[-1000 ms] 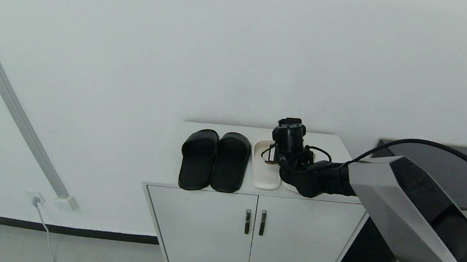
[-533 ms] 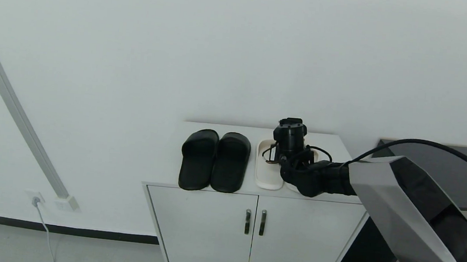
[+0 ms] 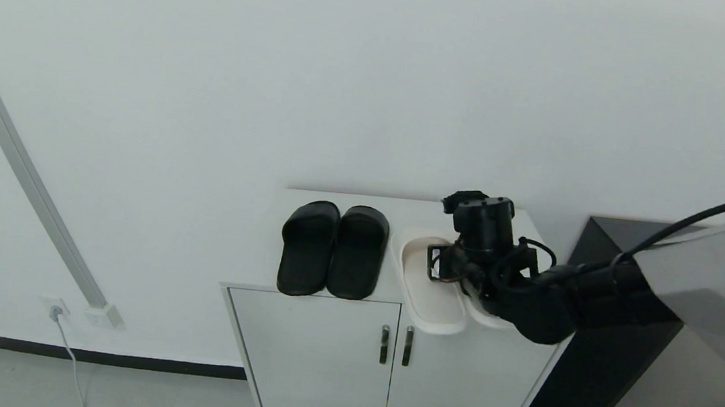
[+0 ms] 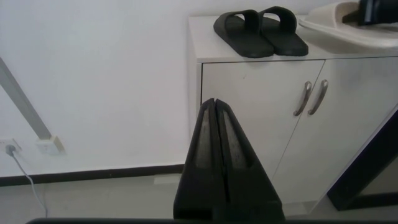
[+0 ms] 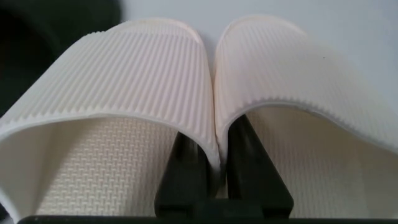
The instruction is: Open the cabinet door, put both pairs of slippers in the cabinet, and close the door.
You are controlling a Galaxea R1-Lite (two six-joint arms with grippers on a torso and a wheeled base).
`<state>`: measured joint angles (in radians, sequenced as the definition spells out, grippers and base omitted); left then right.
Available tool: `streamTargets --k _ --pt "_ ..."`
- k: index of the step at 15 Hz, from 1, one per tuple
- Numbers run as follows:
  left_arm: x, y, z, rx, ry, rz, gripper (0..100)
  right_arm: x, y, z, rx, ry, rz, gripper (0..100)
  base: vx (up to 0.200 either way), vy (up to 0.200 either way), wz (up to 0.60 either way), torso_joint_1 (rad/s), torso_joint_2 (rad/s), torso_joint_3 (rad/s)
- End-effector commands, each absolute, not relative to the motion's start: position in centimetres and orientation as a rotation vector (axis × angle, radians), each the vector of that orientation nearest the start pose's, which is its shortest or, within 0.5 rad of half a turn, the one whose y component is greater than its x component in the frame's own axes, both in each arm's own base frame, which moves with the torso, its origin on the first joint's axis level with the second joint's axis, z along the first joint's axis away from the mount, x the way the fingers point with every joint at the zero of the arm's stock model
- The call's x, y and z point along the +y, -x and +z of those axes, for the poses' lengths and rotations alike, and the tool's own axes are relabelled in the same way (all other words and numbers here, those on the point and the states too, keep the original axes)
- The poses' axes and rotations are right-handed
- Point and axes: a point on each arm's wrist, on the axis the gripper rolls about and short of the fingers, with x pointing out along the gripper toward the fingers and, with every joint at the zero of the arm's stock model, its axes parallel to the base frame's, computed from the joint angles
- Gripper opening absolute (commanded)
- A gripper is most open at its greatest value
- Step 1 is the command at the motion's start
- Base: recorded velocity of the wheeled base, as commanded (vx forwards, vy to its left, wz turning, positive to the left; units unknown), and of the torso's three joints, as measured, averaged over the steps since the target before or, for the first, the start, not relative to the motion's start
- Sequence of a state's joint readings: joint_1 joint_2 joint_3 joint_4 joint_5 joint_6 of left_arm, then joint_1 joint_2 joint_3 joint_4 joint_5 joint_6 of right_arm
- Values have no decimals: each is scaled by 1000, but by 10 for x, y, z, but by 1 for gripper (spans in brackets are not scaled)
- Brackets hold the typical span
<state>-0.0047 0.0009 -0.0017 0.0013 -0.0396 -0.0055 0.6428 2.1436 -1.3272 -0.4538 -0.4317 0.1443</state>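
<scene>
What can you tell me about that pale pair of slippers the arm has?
The white slippers are cream slides, seemingly soft foam, with ribbed straps and textured footbeds. They sit side by side, touching, near ends jutting past the front edge of the cabinet, right of the black slippers. The right claw pinches their adjoining strap edges, one finger inside each.

Inspection finding: no legible text, label, brand mark, number or sign on any surface in the head view or either wrist view. Nothing to record.
</scene>
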Motion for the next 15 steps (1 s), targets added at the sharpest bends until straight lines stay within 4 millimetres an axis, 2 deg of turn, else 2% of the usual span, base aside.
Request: streamTargets --k 1,3,6,7,12,15 --pt "-1 23 76 2 5 -46 0 217 -269 176 244 46 413 0 0 0 0 0 0 0" --pt "-1 23 76 2 5 -44 0 202 -239 170 240 34 539 0 0 0 0 0 0 0" --pt "-1 23 76 2 6 -44 0 182 -209 172 226 5 715 0 0 0 0 0 0 0" --pt "-1 23 76 2 6 -44 0 179 -206 174 221 -1 740 0 0 0 0 0 0 0" --pt "-1 23 76 2 6 -46 0 180 -206 162 265 17 745 0 0 0 0 0 0 0" --pt "-1 23 76 2 8 -44 0 181 -206 161 270 18 746 0 -200 0 0 6 4 5"
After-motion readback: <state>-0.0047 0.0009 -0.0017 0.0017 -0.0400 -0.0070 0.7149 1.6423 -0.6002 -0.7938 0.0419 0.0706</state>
